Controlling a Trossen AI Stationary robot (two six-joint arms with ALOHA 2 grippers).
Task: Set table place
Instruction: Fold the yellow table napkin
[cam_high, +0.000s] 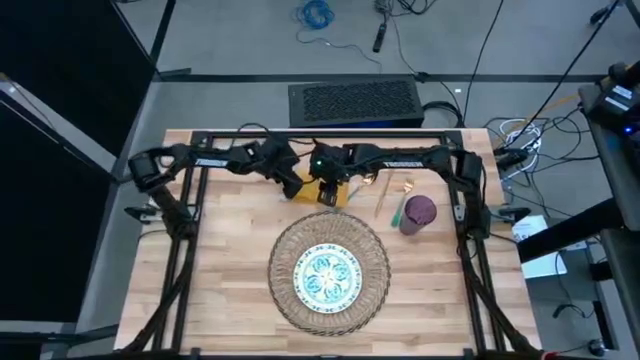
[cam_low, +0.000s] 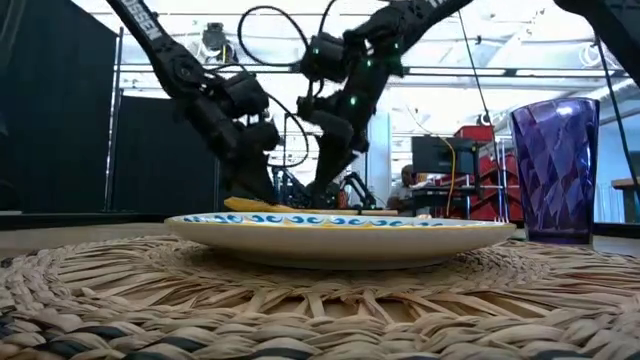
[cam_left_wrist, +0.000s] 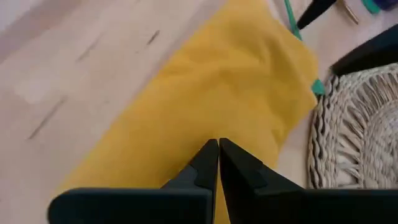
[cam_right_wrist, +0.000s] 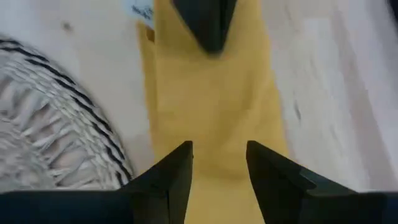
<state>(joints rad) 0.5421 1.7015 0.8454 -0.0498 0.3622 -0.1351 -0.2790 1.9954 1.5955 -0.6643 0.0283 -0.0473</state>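
Note:
A mustard-yellow napkin (cam_high: 322, 192) lies flat on the table (cam_high: 220, 250), just beyond the round woven mat (cam_high: 328, 272). A blue-green patterned plate (cam_high: 326, 276) sits on the middle of the mat. My left gripper (cam_left_wrist: 217, 145) is shut, its tips right over one end of the napkin (cam_left_wrist: 205, 93). My right gripper (cam_right_wrist: 219, 149) is open over the other end of the napkin (cam_right_wrist: 211, 106), facing the left one. The purple cup (cam_high: 418, 213) stands upright to the right, with gold cutlery (cam_high: 386, 195) lying beside it. My left gripper points down at the napkin's top face (cam_left_wrist: 186, 140) near one end, fingers shut; whether the tips touch the cloth, I cannot tell. My right gripper stands with its open fingers (cam_right_wrist: 177, 163) above the napkin's other end; I cannot tell whether they touch it.
A green strip (cam_left_wrist: 290, 15) shows at the napkin's far edge, next to the mat (cam_left_wrist: 354, 124). The black frame posts (cam_high: 180, 215) stand at both table sides. Bare wood lies to the left and right of the mat. A person sits in the room beyond (cam_low: 405, 185).

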